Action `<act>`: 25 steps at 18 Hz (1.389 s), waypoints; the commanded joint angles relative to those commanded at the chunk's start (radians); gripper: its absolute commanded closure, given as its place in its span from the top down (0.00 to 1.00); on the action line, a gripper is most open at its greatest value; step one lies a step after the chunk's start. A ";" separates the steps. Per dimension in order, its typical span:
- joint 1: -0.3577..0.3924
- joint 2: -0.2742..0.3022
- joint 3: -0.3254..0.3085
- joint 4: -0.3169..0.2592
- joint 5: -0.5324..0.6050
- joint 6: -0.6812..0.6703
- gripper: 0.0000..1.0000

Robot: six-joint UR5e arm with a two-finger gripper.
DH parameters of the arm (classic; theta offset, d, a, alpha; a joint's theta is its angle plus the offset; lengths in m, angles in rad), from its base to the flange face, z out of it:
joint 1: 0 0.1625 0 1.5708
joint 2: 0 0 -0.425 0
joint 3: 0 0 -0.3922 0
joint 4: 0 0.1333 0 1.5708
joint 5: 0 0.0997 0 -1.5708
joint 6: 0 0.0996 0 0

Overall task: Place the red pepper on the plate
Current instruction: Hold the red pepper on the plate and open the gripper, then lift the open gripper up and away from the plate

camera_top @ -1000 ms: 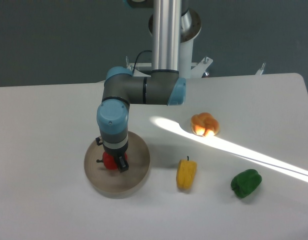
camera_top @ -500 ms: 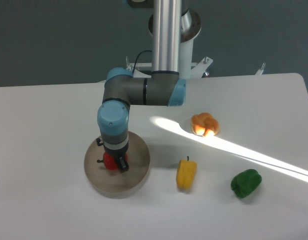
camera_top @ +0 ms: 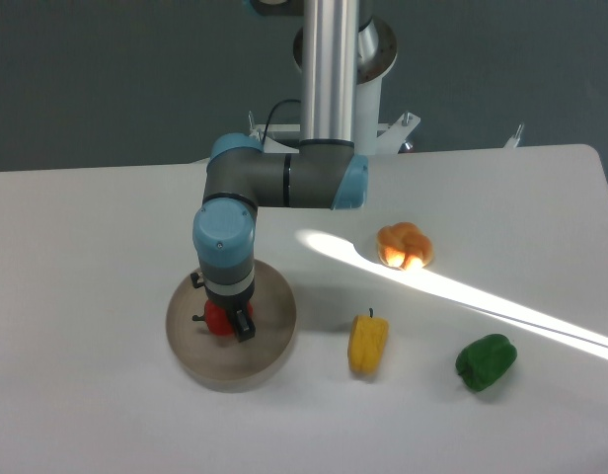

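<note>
The red pepper (camera_top: 216,319) is small and glossy, and it sits low over the left-middle of the round beige-grey plate (camera_top: 269,341). My gripper (camera_top: 220,321) points straight down above the plate and is shut on the pepper, with one dark finger (camera_top: 243,324) on its right and the other just showing on its left. The blue-grey wrist hides the top of the pepper. Whether the pepper touches the plate surface cannot be told.
To the right of the plate lie a yellow pepper (camera_top: 368,342), a green pepper (camera_top: 485,361) and an orange pepper (camera_top: 404,245). A bright strip of light crosses the white table (camera_top: 87,247) diagonally. The arm's column (camera_top: 329,69) rises at the back.
</note>
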 joint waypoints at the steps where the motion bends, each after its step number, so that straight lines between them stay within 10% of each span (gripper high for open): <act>1: 0.000 0.003 0.000 0.000 -0.003 0.000 1.00; 12: 0.031 0.038 0.032 -0.031 0.018 0.053 1.00; 25: 0.282 0.069 0.164 -0.126 0.117 0.433 1.00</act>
